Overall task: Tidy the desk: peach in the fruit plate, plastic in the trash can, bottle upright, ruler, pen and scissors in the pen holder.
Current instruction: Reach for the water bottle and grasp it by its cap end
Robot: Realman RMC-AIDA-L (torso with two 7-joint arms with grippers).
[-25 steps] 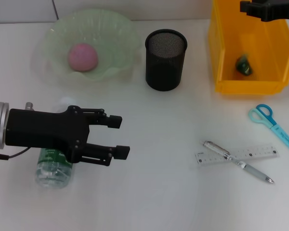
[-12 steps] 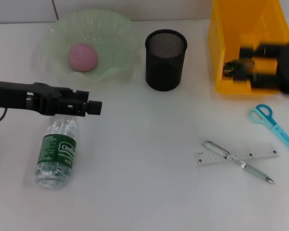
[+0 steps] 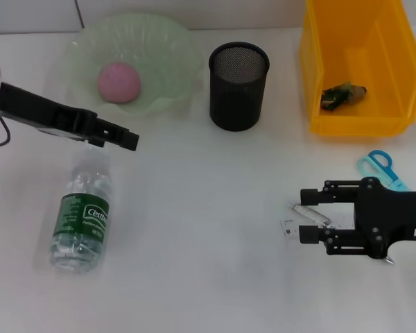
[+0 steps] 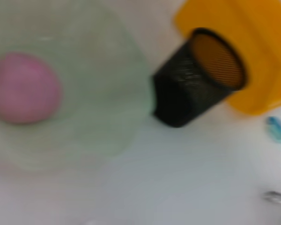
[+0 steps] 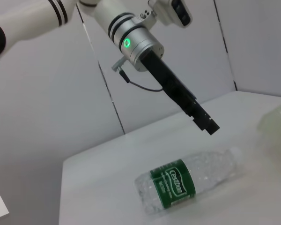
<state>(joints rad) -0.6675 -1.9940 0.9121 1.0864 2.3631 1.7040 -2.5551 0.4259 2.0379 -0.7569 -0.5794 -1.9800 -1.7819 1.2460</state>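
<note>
The pink peach lies in the green fruit plate. The crumpled plastic lies in the yellow bin. The clear bottle with a green label lies on its side at the front left. My left gripper hovers just beyond its cap, seen edge-on. My right gripper is open and empty, low over the silver pen and the ruler, and hides most of both. The blue scissors lie just behind it. The black mesh pen holder stands empty.
In the right wrist view the bottle lies on the white table with the left gripper above its cap end. The left wrist view shows the peach, the pen holder and the bin.
My left gripper has moved from over the bottle and swung back toward the plate. My right gripper has come from over the bin down to the pen and ruler. The plastic has shifted in the bin.
</note>
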